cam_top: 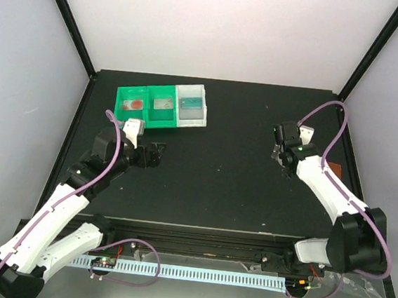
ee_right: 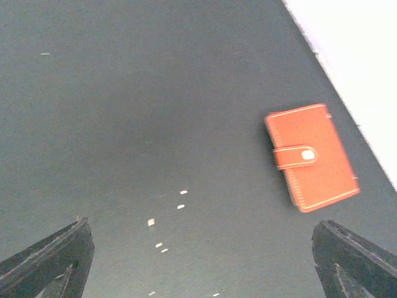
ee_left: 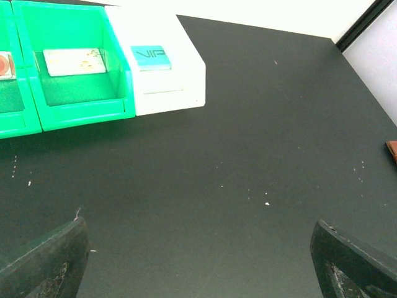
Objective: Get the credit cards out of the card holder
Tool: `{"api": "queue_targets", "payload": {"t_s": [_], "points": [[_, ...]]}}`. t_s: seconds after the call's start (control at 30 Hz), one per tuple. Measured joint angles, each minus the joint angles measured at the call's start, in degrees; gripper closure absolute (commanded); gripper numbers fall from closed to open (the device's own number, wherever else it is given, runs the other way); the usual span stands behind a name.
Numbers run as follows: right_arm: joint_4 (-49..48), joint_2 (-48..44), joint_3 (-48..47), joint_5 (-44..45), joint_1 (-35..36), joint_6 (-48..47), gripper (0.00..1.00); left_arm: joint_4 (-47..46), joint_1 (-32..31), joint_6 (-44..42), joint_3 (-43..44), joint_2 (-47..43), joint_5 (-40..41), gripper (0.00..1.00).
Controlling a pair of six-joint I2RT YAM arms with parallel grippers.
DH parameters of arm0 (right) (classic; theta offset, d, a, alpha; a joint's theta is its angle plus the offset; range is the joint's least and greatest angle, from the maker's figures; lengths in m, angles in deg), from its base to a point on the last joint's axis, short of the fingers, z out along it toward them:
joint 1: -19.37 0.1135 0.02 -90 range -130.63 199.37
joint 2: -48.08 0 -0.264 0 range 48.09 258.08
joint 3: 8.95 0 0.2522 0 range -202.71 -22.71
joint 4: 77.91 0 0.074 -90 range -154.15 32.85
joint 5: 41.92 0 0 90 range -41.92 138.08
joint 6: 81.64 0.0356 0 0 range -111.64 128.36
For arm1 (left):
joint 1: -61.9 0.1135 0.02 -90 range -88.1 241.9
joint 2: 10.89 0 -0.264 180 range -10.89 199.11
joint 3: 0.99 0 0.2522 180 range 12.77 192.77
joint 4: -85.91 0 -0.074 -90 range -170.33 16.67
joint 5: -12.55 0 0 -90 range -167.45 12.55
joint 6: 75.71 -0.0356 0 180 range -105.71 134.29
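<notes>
The card holder (ee_right: pixel 312 157) is a small orange-brown wallet lying flat and closed on the black table, its tab snapped over. It is near the table's right edge (cam_top: pixel 334 169), and only its corner shows in the left wrist view (ee_left: pixel 392 151). My right gripper (ee_right: pixel 198 267) is open and empty, with the holder ahead and to its right, apart from both fingers. A light blue credit card (ee_left: pixel 151 58) lies in the white bin (ee_left: pixel 180 74). A whitish card (ee_left: pixel 74 61) lies in a green bin (ee_left: pixel 80 93). My left gripper (ee_left: pixel 198 267) hangs open and empty above bare table. No card shows in the closed holder.
The green bins (cam_top: pixel 147 105) and the white bin (cam_top: pixel 191 106) stand in a row at the table's back left, just beyond my left gripper (cam_top: pixel 154 155). The leftmost green bin holds a reddish item (cam_top: pixel 134 104). My right gripper (cam_top: pixel 284 146) is at the right. White walls surround the table (cam_top: pixel 216 193).
</notes>
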Motion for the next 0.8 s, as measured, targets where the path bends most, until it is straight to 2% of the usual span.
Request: {"api": "queue_targets", "payload": {"t_s": [0.27, 0.53, 0.8], "points": [[1.62, 12.22, -5.97, 9.94, -4.59, -3.91, 0.11, 0.04, -2.95, -0.24, 0.00, -0.04, 0.02, 0.01], [1.97, 25.44, -12.31, 12.94, -11.08, -9.35, 0.36, 0.52, -3.78, -0.74, 0.00, 0.68, 0.22, 0.01], [2.45, 34.64, -18.95, 16.11, -13.64, -11.54, 0.48, 0.85, -3.80, -0.85, 0.00, 1.42, 1.01, 0.01]]}}
